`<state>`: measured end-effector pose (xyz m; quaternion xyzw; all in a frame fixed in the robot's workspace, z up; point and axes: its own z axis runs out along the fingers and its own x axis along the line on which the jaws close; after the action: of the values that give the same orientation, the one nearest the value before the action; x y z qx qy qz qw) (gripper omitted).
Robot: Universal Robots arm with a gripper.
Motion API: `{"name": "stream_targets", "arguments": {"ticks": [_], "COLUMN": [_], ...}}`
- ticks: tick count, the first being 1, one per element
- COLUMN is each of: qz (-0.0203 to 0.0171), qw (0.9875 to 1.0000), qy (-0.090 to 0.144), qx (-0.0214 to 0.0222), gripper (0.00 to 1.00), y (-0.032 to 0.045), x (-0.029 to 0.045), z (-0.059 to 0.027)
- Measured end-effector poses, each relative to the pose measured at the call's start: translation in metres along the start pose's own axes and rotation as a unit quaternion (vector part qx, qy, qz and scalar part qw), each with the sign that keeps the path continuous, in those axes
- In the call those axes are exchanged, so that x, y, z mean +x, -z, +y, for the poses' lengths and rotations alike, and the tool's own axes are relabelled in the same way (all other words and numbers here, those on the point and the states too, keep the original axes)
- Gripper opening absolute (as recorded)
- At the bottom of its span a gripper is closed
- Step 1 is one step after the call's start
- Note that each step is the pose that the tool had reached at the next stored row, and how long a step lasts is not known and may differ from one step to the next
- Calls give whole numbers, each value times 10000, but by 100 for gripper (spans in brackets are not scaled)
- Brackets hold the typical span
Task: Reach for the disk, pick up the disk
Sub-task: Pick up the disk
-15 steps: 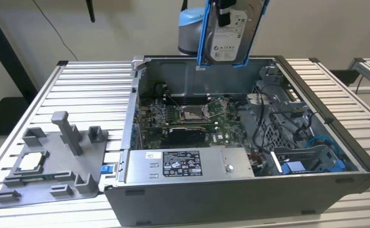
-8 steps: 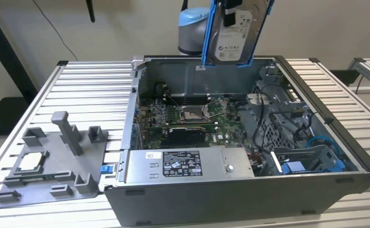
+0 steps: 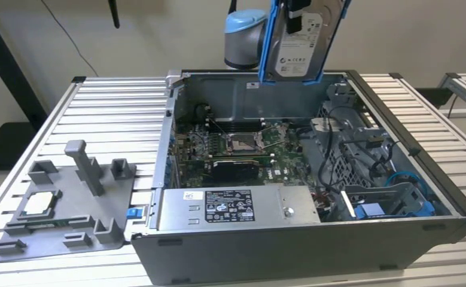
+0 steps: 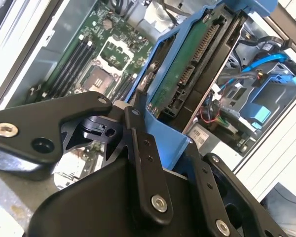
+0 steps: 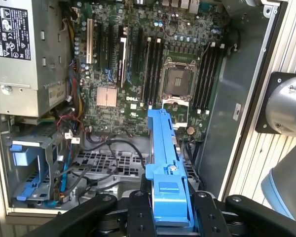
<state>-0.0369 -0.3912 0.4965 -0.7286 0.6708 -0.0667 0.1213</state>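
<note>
Black gripper (image 5: 165, 210) is pinching the blue-bracketed silver-grey hard disk (image 3: 301, 42); exterior view is showing its white label, second wrist view its green underside (image 4: 187, 69).

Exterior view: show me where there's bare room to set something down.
The slatted table is bare between its far edge and the grey fixture, beside the open computer case. Another bare strip lies on the case's other side, toward the exterior view's right. Inside the case it is crowded. The gripper holds the disk above.
</note>
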Motion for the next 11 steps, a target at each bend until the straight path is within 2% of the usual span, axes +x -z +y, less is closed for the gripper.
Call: {"name": "stream_targets", "arguments": {"ticks": [11], "qz": [0], "qw": [10000], "qy": [0], "qx": [0], "gripper": [0], "y": [-35], "x": [12], "z": [-129]}}
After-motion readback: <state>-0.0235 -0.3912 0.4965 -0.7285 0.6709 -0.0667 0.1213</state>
